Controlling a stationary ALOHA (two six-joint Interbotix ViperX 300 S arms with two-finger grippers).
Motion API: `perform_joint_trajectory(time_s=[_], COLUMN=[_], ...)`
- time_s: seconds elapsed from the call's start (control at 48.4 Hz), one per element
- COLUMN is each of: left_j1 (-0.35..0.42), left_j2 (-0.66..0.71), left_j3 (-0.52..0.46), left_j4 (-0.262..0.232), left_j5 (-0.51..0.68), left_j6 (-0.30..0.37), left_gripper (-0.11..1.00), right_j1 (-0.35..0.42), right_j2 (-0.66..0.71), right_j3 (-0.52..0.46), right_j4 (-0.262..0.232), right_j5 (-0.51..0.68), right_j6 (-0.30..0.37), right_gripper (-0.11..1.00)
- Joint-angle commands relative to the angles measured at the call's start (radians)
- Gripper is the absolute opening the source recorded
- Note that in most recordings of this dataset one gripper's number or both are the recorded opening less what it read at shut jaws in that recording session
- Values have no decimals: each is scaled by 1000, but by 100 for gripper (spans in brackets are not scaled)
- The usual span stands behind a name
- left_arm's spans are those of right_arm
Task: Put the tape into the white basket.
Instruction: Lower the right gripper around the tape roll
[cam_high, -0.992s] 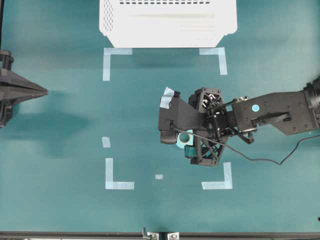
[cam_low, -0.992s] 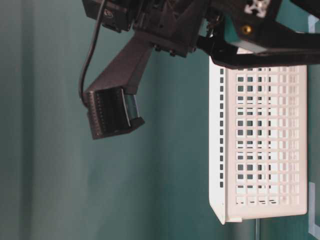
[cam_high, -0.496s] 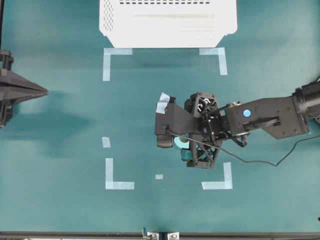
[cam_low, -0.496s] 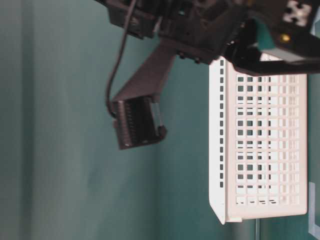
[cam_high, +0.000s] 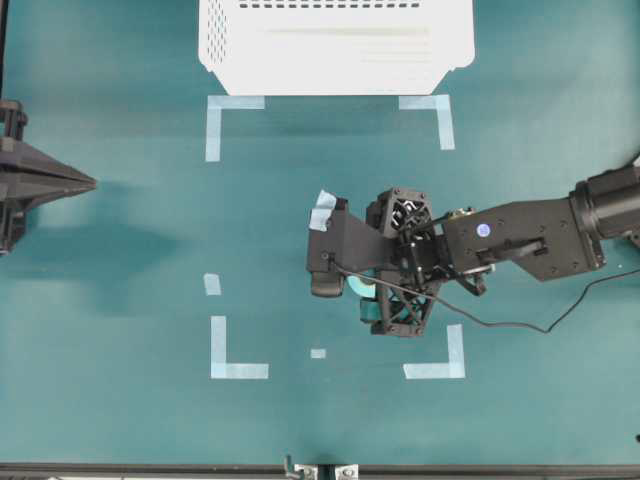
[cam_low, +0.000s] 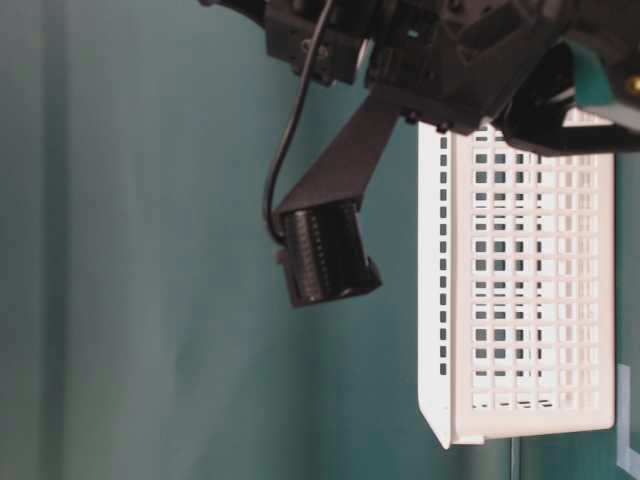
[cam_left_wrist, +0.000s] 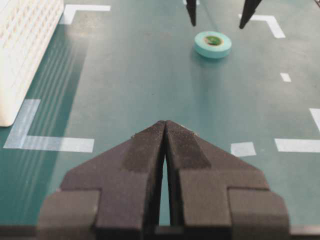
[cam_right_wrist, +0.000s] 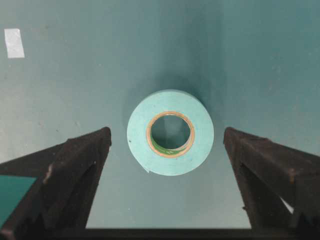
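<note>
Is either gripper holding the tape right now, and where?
Nothing is held. The right gripper is open astride the tape without touching it; the left gripper is shut on nothing.

From overhead, the small teal-green ring-shaped roll of tape (cam_high: 367, 286) shows only as a sliver, the rest hidden under the right arm's black end effector (cam_high: 347, 296). The large white perforated plastic basket (cam_high: 335, 47) is cut off by the far edge there, so its far wall is unseen. In the table-level view the basket's top right corner lies behind the dark arm, and the tape cannot be seen. The left arm's black end effector (cam_high: 88, 183) is cropped at the left edge.
</note>
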Motion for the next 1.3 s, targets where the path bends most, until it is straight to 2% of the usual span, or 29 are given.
perform_joint_trajectory(time_s=[0.0, 1.282], left_j1=[-3, -3], left_j2=[8, -21], left_j3=[-15, -8], left_j4=[-2, -3], left_j5=[-8, -3], left_j6=[2, 2], left_gripper=[-11, -11], right_j1=[3, 3], right_j2=[-12, 51], right_j3=[0, 48], right_j4=[2, 2], right_j5=[-18, -124], right_j6=[2, 2], right_gripper=[100, 100])
